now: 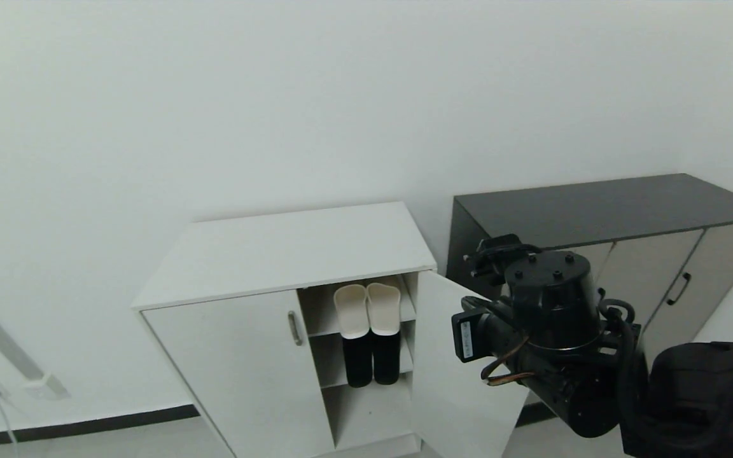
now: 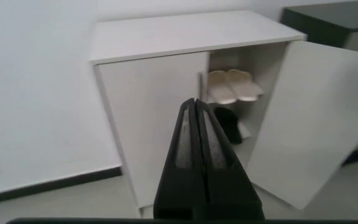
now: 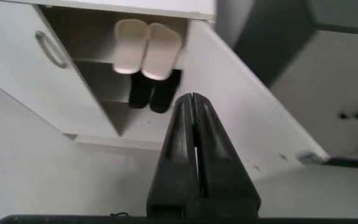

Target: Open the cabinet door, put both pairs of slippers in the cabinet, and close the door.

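White board door (image 3: 253,106) stands open just ahead of your right gripper (image 3: 193,98), which is pinched closed and empty. It should swing light and stiff; push near its free edge.

Bare room: white cabinet (image 1: 290,251), dark sideboard (image 1: 602,207)

slippers (image 1: 382,312) in cabinet (image 1: 290,251), r side

The white cabinet (image 1: 277,254) is running off the head view's lower edge at its base. The right arm (image 1: 551,331) is covering the upper outer corner of the open door (image 1: 443,343) and part of the dark cabinet (image 1: 595,210). In the left wrist view, the left claw (image 2: 196,102) is hiding one side of the black slippers (image 2: 230,124), which are showing blurred.
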You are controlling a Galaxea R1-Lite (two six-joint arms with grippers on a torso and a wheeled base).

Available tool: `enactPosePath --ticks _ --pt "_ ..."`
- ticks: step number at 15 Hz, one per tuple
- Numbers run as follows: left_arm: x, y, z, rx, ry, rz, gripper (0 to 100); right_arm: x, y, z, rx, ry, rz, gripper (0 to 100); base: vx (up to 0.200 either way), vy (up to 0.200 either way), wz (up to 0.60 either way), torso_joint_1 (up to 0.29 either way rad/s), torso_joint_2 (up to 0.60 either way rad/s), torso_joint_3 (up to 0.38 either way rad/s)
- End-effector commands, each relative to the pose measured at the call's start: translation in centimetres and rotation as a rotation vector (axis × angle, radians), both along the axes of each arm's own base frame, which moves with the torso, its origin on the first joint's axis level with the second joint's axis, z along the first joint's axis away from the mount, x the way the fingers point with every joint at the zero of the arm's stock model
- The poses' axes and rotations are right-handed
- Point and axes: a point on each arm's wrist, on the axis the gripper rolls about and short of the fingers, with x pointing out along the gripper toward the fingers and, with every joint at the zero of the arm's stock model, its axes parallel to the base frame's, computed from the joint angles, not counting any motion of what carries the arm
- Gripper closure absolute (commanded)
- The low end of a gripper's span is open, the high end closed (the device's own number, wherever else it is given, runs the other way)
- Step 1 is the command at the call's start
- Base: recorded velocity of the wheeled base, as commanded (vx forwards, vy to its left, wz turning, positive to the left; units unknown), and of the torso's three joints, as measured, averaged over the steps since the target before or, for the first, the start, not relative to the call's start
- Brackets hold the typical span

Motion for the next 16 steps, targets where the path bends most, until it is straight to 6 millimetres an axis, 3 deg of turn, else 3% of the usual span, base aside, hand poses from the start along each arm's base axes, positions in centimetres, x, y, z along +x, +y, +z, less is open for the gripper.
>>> enactPosePath --ticks 1,10,16 --pt "0.0 0.0 0.01 0.0 0.0 0.0 100 0.14 0.04 -0.16 -0.004 0.003 -0.002 100 0.0 0.0 -0.6 0.007 0.0 -0.002" --pt "0.0 0.0 0.01 0.0 0.0 0.0 100 0.32 -0.04 -0.33 -0.008 0.006 -0.008 100 0.0 0.0 0.0 0.0 0.0 0.0" --pt "0.0 0.0 0.01 0.0 0.0 0.0 100 0.45 -0.13 -0.38 -0.012 0.006 -0.011 100 -0.2 0.0 0.0 0.0 0.0 0.0"
